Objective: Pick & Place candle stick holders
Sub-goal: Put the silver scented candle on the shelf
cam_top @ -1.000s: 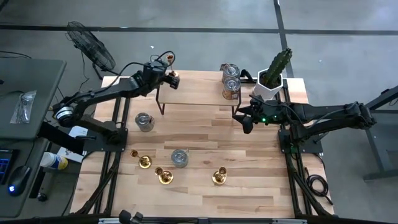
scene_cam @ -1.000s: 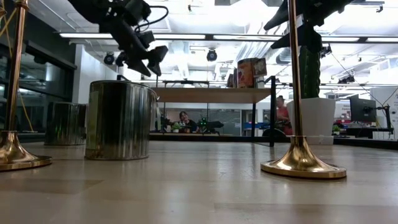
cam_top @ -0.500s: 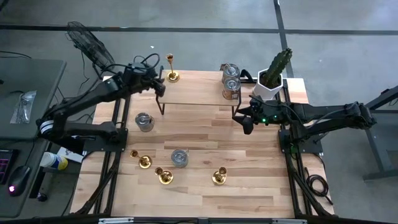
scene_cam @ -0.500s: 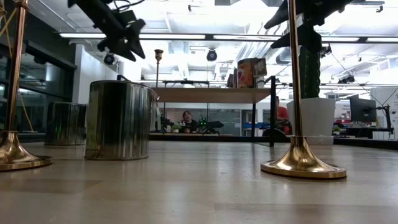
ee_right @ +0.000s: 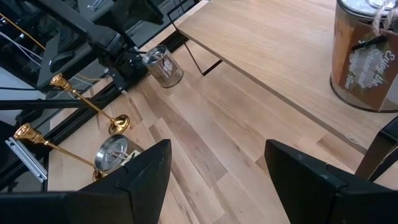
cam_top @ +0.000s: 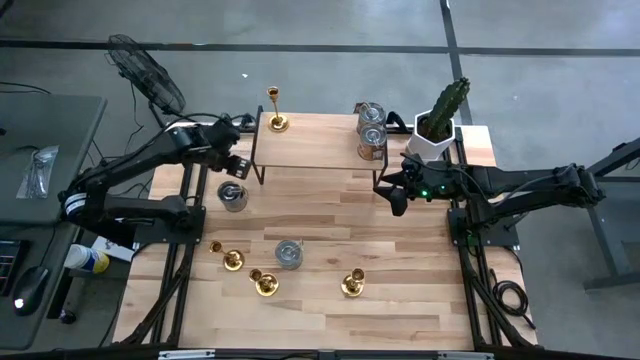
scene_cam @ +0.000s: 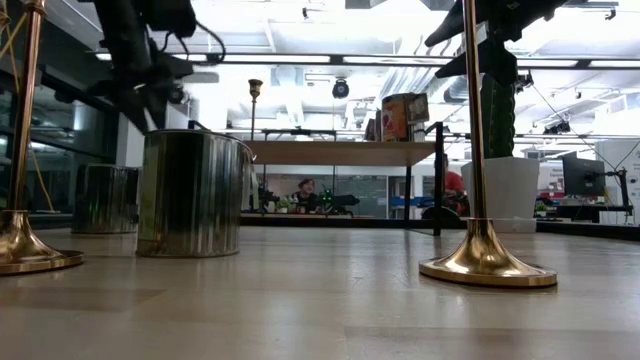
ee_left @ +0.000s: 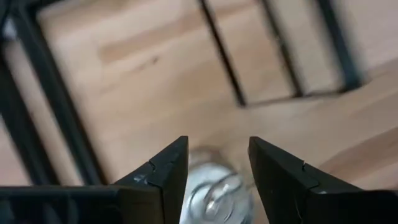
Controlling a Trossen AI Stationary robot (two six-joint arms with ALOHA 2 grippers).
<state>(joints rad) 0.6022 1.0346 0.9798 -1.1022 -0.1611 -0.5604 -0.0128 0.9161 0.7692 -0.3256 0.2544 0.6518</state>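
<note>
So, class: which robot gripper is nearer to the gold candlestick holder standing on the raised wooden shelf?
Left. The left gripper sits just off the shelf's left end, a short way from the gold candlestick holder. The right gripper hovers beyond the shelf's opposite end, much farther away.

A wooden table [cam_top: 400,240] held a small raised shelf [cam_top: 320,150] on thin black legs; two tins [cam_top: 371,130] stood together on the shelf; a green cactus in a white pot [cam_top: 440,125] sat by the far right corner; two silver cans [cam_top: 232,196] stood on the table top; a black fan [cam_top: 145,75] stood on the floor.
</note>
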